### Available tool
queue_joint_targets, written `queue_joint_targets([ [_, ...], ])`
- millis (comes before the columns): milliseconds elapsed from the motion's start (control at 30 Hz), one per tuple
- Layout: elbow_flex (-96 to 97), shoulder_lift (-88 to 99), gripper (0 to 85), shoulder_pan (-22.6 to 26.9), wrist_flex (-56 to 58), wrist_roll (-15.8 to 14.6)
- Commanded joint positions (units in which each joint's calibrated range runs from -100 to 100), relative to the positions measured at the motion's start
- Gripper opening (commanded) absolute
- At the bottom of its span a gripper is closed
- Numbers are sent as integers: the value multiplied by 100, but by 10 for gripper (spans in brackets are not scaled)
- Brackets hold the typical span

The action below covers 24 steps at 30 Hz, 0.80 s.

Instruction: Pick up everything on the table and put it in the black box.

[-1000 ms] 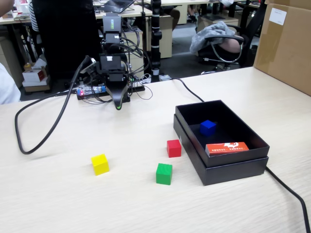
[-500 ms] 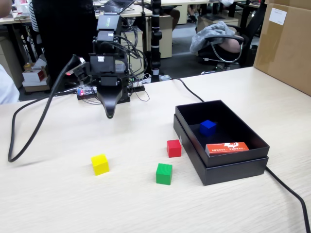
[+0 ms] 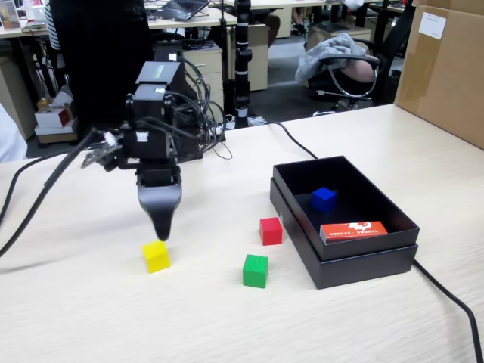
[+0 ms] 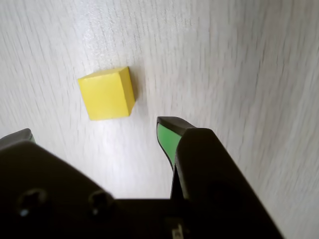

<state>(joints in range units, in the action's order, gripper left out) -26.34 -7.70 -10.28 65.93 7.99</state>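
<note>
In the fixed view, the gripper (image 3: 161, 233) hangs tip-down just above and slightly behind the yellow cube (image 3: 156, 256), which sits on the table (image 3: 91, 318). The tip is very near the cube's top edge, but whether it touches cannot be told. The red cube (image 3: 271, 231) and the green cube (image 3: 255, 271) lie on the table well to the right of the gripper, near the front left corner of the black box (image 3: 363, 261). The blue cube (image 3: 323, 198) rests inside the box, and a flat orange-red card (image 3: 353, 231) lies in there too, against the near wall. The arm (image 3: 155, 121) stands upright behind the gripper, its wrist bent so the jaws point straight down. From here the two jaws line up one behind the other into a single dark wedge, so spread or pressed together cannot be judged. Black cables (image 3: 45, 189) trail from the arm off the left edge.

In the wrist view, the yellow cube (image 4: 106, 93) lies on the pale wood, up and to the left of one jaw tip with a green inner pad (image 4: 167, 139), clearly apart from it. Nothing is held against that pad. The other jaw is only a dark mass at the lower left, its tip cut off by the frame, so the opening cannot be told here either.
</note>
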Motion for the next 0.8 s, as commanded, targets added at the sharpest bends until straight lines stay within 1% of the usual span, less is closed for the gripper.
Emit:
queue_joint_targets([
  [0, -594, -268, 479, -88, 20, 132],
  [167, -957, -922, 477, -161, 20, 269],
  [333, -1247, -1404, 471, -161, 20, 322],
  [400, -1247, -1462, 422, -156, 29, 361],
  [567, -1356, -1691, 344, -156, 20, 444],
  [600, -1401, -1725, 303, -151, 20, 444],
  [633, -1473, -1760, 238, -151, 29, 444],
  [667, -1483, -1760, 191, -147, 20, 440],
  [733, -1510, -1760, 57, -147, 20, 425],
  [767, -1492, -1748, 19, -147, 20, 415],
])
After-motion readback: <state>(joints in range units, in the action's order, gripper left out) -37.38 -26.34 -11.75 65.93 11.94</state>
